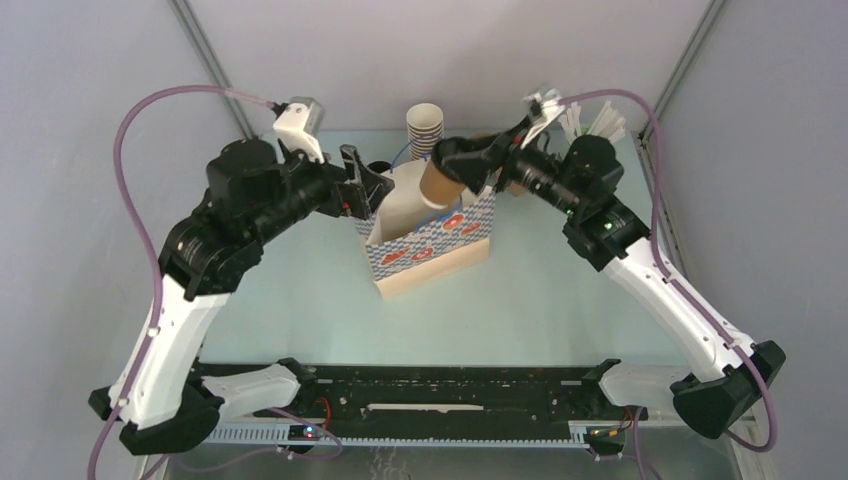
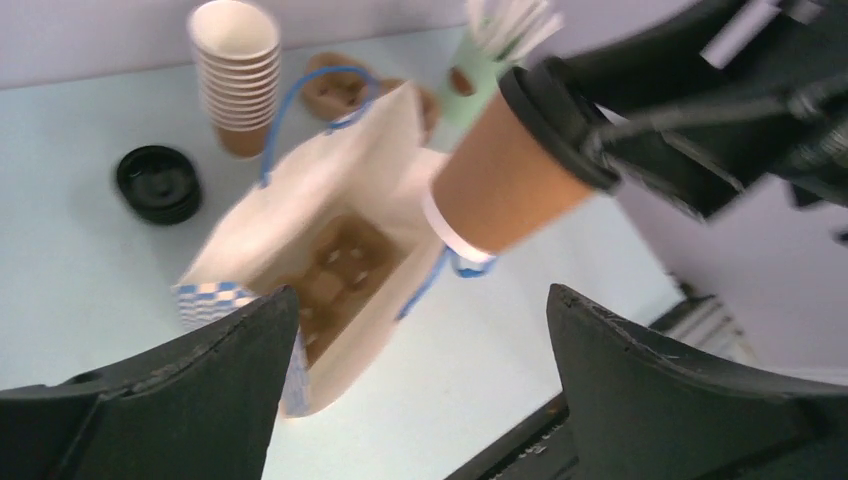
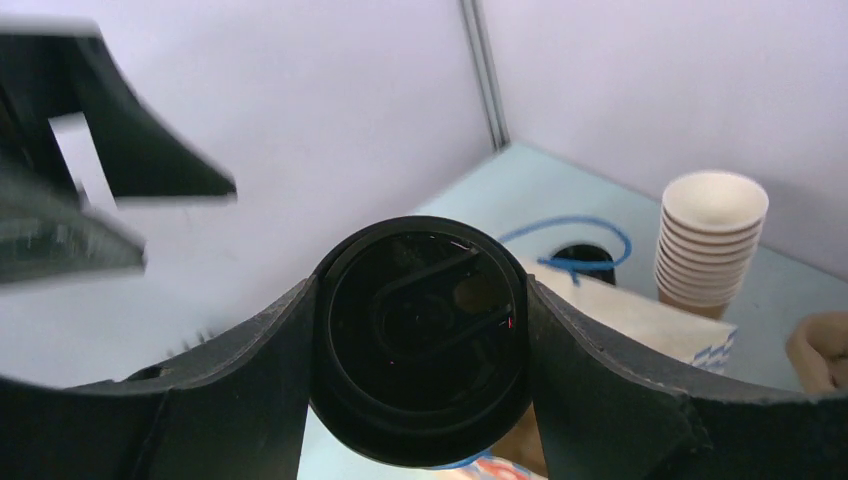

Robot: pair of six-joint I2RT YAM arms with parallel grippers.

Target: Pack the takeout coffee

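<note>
The brown kraft paper coffee cup [image 1: 437, 183] hung tilted over the mouth of the white paper bag with blue check trim [image 1: 430, 245], clamped at its lid end in my right gripper [image 3: 420, 290]. My left gripper [image 2: 420, 295] gaped empty beside the bag. Unsteadied, the bag could tip, or the cup could snag a blue handle [image 2: 290, 105] and miss the brown pulp tray [image 2: 335, 270] inside. I counted one coffee, one bag, two trays, one stack of paper cups [image 1: 424, 125] and one loose black lid [image 2: 158, 182].

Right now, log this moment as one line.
right gripper: shut on lidded coffee cup, tilted above open paper bag | left gripper: open, empty, beside bag | cup tray: inside bag
</note>
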